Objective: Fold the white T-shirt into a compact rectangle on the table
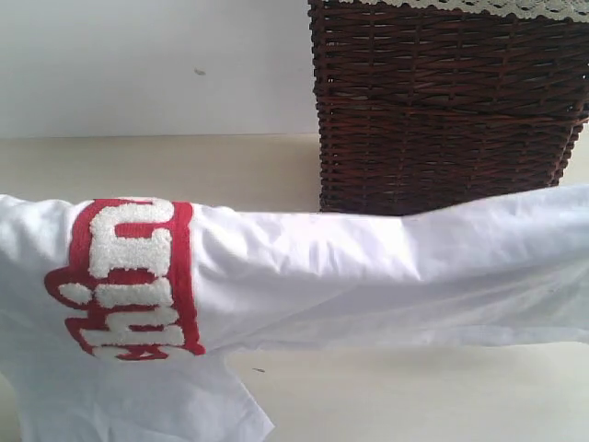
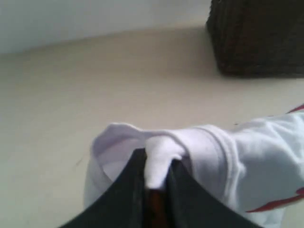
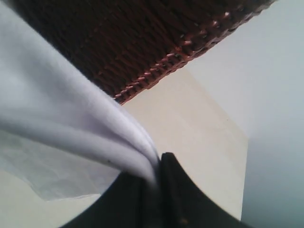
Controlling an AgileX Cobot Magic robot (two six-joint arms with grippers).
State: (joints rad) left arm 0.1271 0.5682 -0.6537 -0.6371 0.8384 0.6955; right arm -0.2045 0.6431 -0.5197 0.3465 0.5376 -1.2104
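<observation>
The white T-shirt (image 1: 322, 276) hangs stretched as a long band across the exterior view, above the table (image 1: 414, 396), its red band with fuzzy white lettering (image 1: 129, 276) at the left. Neither gripper shows in that view. In the left wrist view my left gripper (image 2: 157, 168) is shut on a bunched fold of the white T-shirt (image 2: 204, 152) near a hemmed edge. In the right wrist view my right gripper (image 3: 154, 171) is shut on gathered layers of the white T-shirt (image 3: 57, 114), which stretch away from its black fingers (image 3: 178, 190).
A dark wicker basket (image 1: 442, 110) with a lace-edged liner (image 1: 479, 7) stands on the table behind the shirt, right of centre. A pale wall (image 1: 138, 64) runs behind. The basket (image 3: 118, 42) fills much of the right wrist view.
</observation>
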